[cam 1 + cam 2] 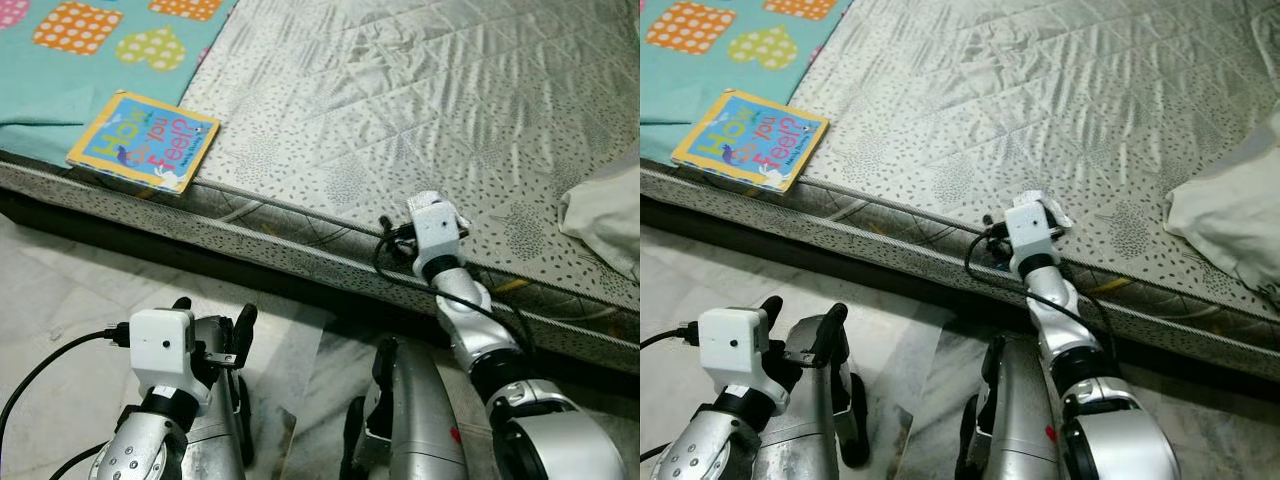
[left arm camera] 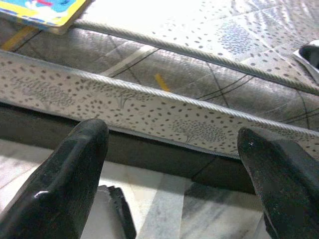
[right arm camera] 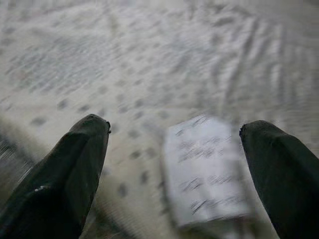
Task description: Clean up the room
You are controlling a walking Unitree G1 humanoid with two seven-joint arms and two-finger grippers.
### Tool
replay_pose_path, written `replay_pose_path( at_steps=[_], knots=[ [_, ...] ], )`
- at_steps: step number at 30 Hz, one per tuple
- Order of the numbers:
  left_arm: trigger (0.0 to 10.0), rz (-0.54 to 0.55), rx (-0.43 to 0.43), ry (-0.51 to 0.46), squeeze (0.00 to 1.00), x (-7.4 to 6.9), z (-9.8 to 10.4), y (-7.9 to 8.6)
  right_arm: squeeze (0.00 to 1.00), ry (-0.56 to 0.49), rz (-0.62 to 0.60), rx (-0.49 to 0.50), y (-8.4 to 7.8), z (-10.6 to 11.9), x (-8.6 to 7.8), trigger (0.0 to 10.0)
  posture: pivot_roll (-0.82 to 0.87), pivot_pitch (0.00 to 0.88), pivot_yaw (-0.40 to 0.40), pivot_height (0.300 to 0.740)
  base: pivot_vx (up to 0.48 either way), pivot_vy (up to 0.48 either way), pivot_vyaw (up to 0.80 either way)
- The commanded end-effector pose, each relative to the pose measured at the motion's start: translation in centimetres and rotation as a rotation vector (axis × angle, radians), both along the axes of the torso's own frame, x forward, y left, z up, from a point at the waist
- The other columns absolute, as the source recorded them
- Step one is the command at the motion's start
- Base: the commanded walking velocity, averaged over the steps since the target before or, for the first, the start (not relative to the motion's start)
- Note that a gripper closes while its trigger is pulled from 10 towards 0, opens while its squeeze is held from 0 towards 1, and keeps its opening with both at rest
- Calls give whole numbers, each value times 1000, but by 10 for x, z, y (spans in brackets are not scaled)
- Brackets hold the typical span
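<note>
White card (image 3: 205,169) on mattress edge (image 1: 300,215), between spread fingers of right end effector (image 3: 174,164).

We look down on a grey quilted mattress with a dotted pattern (image 1: 420,110), its piped edge running across before us. On its left part lies a teal sheet with orange and yellow dotted patches (image 1: 70,70), and a square blue-and-yellow picture book (image 1: 144,140) rests at the mattress edge, partly on that sheet. A white crumpled cloth (image 1: 605,215) sits at the right edge. Our right arm reaches to the mattress edge, a black cable (image 1: 440,290) looping beside it. Our left gripper (image 1: 213,318) hovers high over the pale marble floor (image 1: 60,290), fingers apart.
</note>
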State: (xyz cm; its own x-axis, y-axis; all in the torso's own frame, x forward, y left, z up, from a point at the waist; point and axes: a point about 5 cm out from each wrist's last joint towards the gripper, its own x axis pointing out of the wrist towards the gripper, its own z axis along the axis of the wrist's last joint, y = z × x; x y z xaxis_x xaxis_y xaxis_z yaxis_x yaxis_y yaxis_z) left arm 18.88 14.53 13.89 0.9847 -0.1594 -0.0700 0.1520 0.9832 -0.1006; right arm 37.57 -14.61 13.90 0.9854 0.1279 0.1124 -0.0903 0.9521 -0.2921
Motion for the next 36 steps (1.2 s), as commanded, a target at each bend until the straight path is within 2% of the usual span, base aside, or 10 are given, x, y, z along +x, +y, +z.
replay_pose_path(
  at_steps=[1,7,15,28,30,31,36],
  knots=[
    [10000,-5,-3,13,0,-4,0,-3,0,12,-26,6,-4,-3,0,10000,200,385,-102,550,0,0,0],
    [10000,-2,-1,9,0,-4,1,-4,0,48,-60,-21,-5,1,8,10000,214,389,-107,550,0,0,0],
    [10000,6,-2,15,0,-9,3,-4,0,110,-89,-98,4,2,15,10000,230,414,-115,550,0,0,0],
    [10000,16,2,28,0,-13,4,-3,0,222,-232,-206,-19,-9,14,10000,238,436,-123,550,0,0,0],
    [10000,17,2,28,0,-13,4,-4,0,239,-248,-212,-22,-12,14,2431,241,436,-126,550,0,0,0],
    [10000,18,2,27,0,-13,4,-4,0,246,-249,-206,-22,-13,13,0,241,436,-126,550,0,0,0],
    [10000,21,5,25,0,-12,4,-3,0,251,-255,-186,-21,-14,13,0,247,431,-126,550,0,0,0]
  ],
)
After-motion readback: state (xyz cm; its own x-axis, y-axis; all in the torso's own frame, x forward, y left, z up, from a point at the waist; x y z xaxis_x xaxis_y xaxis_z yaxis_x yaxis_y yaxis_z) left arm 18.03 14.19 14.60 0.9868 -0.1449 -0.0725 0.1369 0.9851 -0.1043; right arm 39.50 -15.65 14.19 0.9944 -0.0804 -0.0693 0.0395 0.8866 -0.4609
